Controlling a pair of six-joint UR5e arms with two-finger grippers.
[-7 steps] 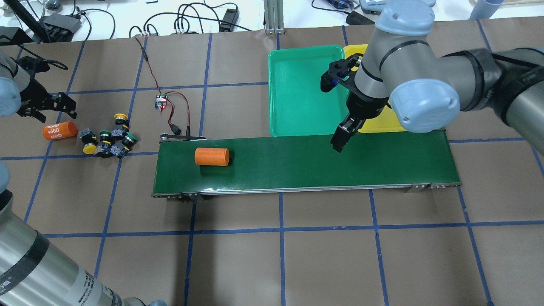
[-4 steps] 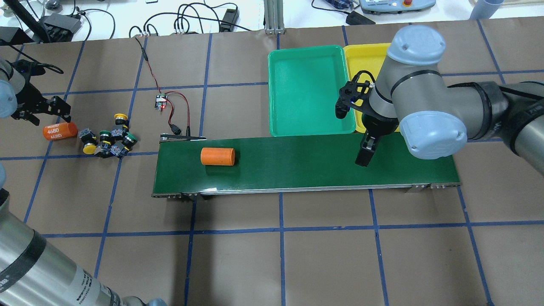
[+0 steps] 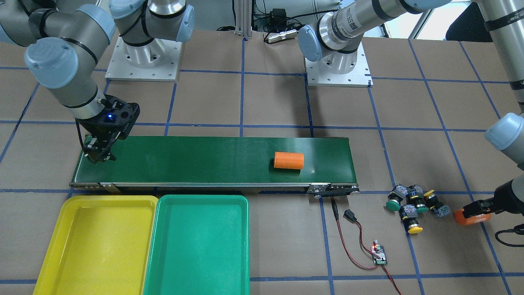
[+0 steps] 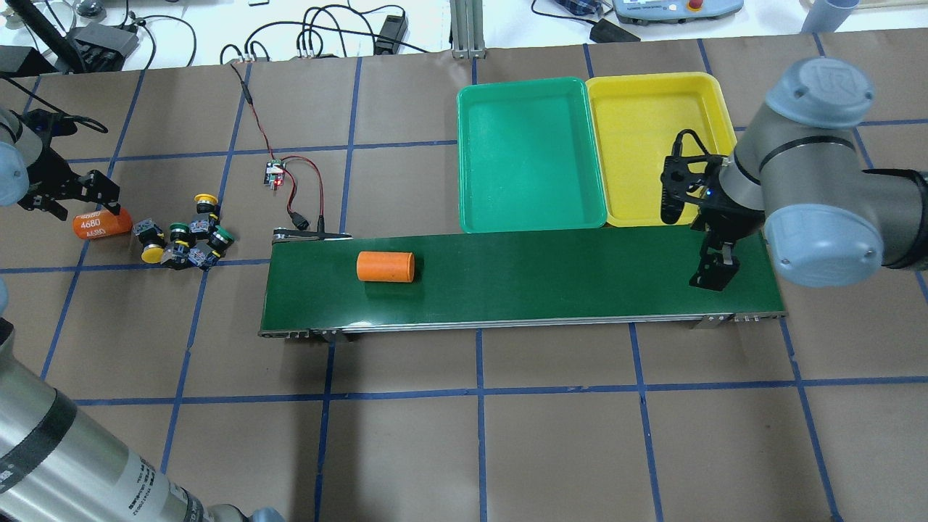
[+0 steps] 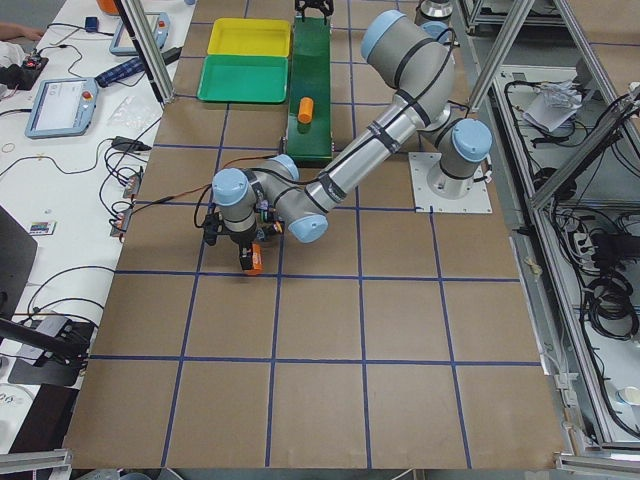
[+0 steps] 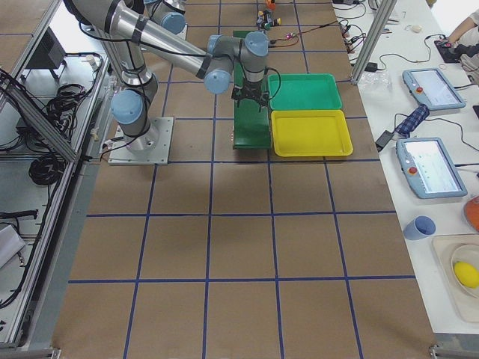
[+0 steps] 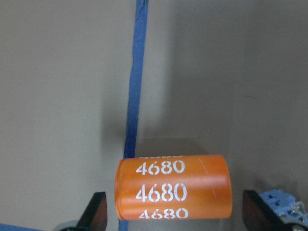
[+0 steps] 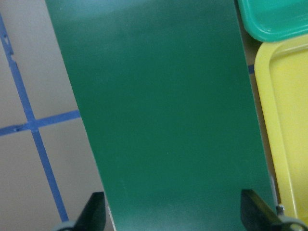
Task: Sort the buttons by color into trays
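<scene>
Now hovering left claw (image 7: 175,214), spread, over the orange 4680 cylinder (image 7: 173,186); holding right claw (image 8: 174,214) spread above the conveyor belt (image 8: 159,96); could pinch cylinder instead of nearby buttons (image 4: 185,239).

Orange cylinder (image 7: 173,186) printed "4680", repeated in rows
</scene>
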